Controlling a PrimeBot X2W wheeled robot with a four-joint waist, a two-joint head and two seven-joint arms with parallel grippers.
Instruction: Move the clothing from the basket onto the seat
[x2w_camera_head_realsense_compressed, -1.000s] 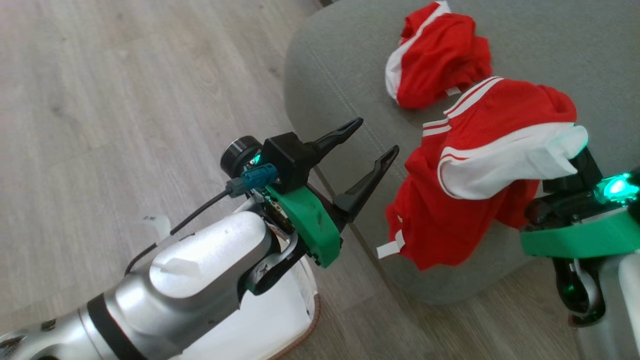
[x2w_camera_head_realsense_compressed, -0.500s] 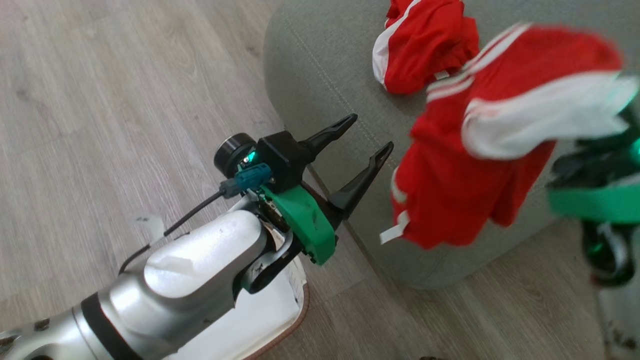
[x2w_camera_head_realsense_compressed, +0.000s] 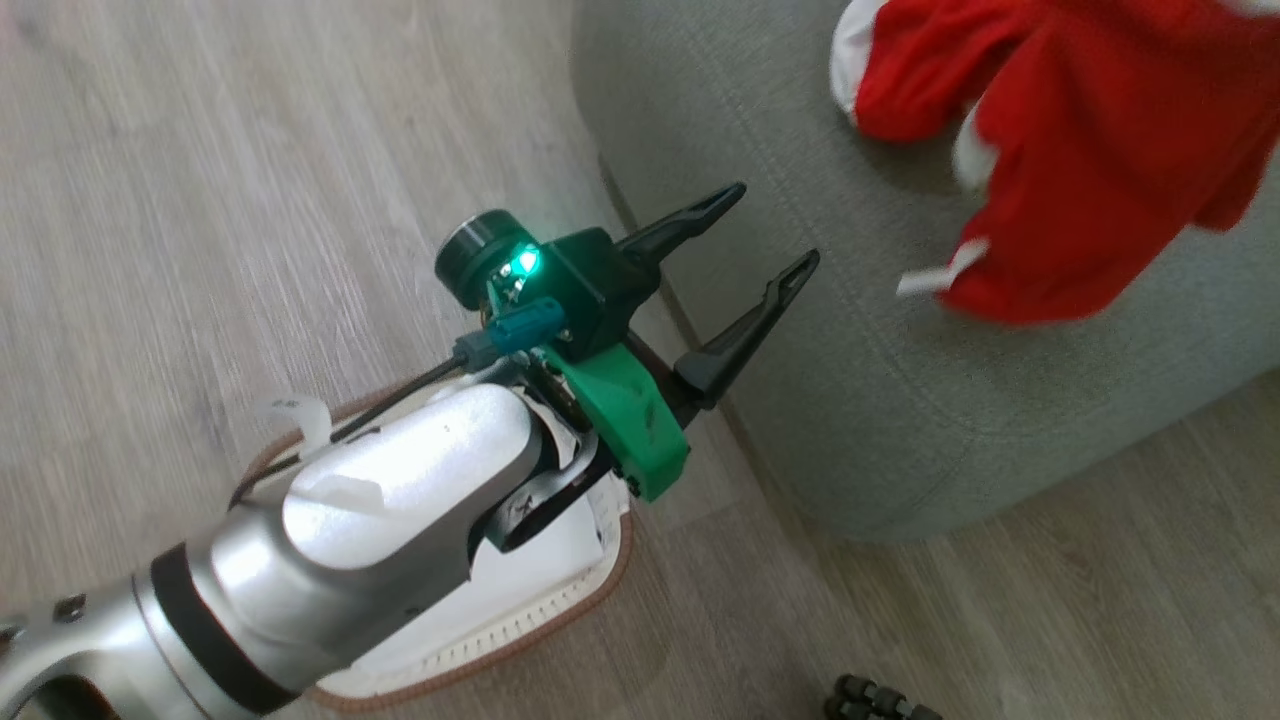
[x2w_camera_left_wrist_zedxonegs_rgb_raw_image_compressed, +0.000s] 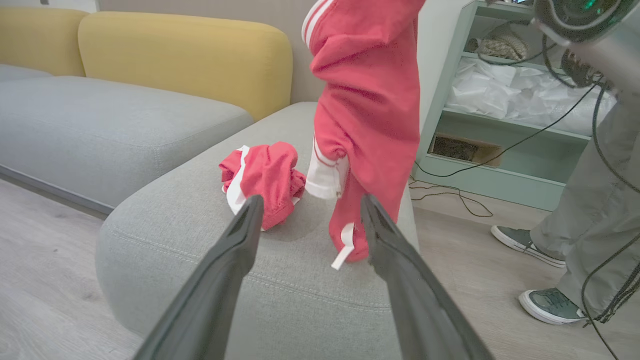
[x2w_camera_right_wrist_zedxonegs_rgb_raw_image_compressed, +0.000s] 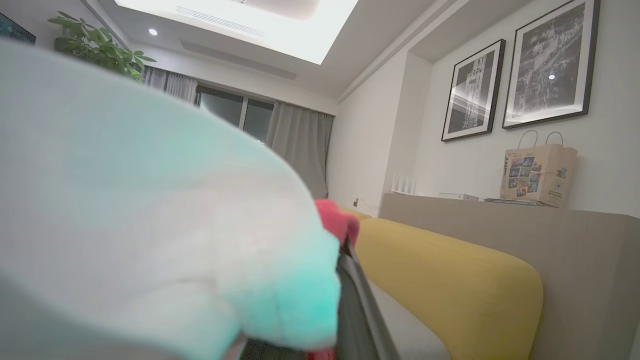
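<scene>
My left gripper (x2w_camera_head_realsense_compressed: 772, 226) stands open and empty above the seat's front left corner, its fingers (x2w_camera_left_wrist_zedxonegs_rgb_raw_image_compressed: 240, 240) pointing across the grey-green seat (x2w_camera_head_realsense_compressed: 860, 400). Below my left forearm, on the floor, sits the white basket with its brown rim (x2w_camera_head_realsense_compressed: 560, 612); its inside is mostly hidden. One red and white garment (x2w_camera_left_wrist_zedxonegs_rgb_raw_image_compressed: 265, 180) lies crumpled on the seat. A second red garment (x2w_camera_left_wrist_zedxonegs_rgb_raw_image_compressed: 370, 120) hangs above the seat (x2w_camera_left_wrist_zedxonegs_rgb_raw_image_compressed: 165, 220), its lower end just touching the cushion. White and red fabric (x2w_camera_right_wrist_zedxonegs_rgb_raw_image_compressed: 150, 225) drapes over my right gripper (x2w_camera_right_wrist_zedxonegs_rgb_raw_image_compressed: 346, 255), which is shut on it.
Wooden floor (x2w_camera_head_realsense_compressed: 200, 200) surrounds the seat. A person's legs and grey shoes (x2w_camera_left_wrist_zedxonegs_rgb_raw_image_compressed: 550, 305) stand to the right of the seat, beside a pale green shelf (x2w_camera_left_wrist_zedxonegs_rgb_raw_image_compressed: 500, 170) with loose cables. Yellow backrests (x2w_camera_left_wrist_zedxonegs_rgb_raw_image_compressed: 190, 60) run behind the cushions.
The head camera has shifted. My right gripper has lifted the red garment up and further over the seat, leaving the head view. My left gripper has stayed open.
</scene>
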